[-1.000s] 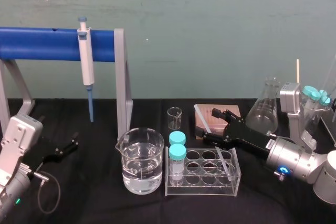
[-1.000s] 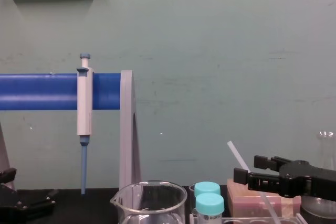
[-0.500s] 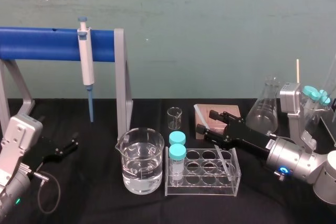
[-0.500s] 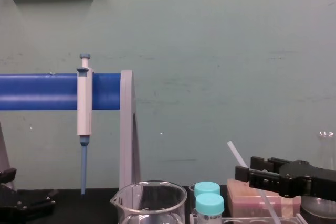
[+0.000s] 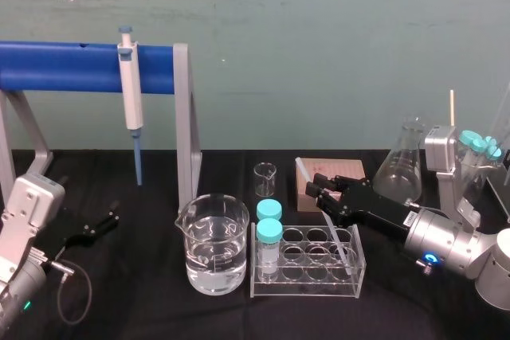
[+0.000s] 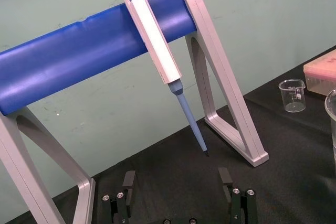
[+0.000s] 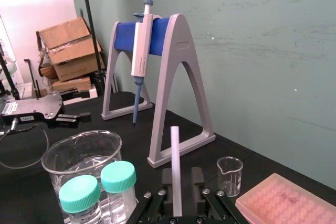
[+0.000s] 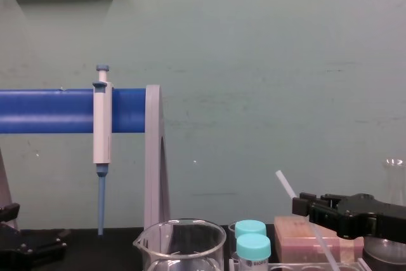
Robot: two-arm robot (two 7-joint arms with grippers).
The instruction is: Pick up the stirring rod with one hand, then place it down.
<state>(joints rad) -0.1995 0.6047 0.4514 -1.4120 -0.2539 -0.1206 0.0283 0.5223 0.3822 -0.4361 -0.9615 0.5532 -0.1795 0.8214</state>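
Observation:
The stirring rod is a thin translucent whitish stick leaning up out of the clear tube rack, its top tilted toward the back left. My right gripper reaches in from the right, and its black fingers are closing around the rod's upper part. In the right wrist view the rod rises straight between the fingers of the right gripper. The chest view shows the rod sticking up past the right gripper. At the left table edge my left gripper rests open, also visible as the left gripper in the head view.
A water-filled beaker stands left of the rack, with two teal-capped tubes in the rack's left end. A small beaker, a pink tip box and a conical flask sit behind. A pipette hangs on the blue stand.
The right gripper's fingers have come in from wide apart but are still closing around the rod, and the gripper has stayed in place. The left arm has not moved.

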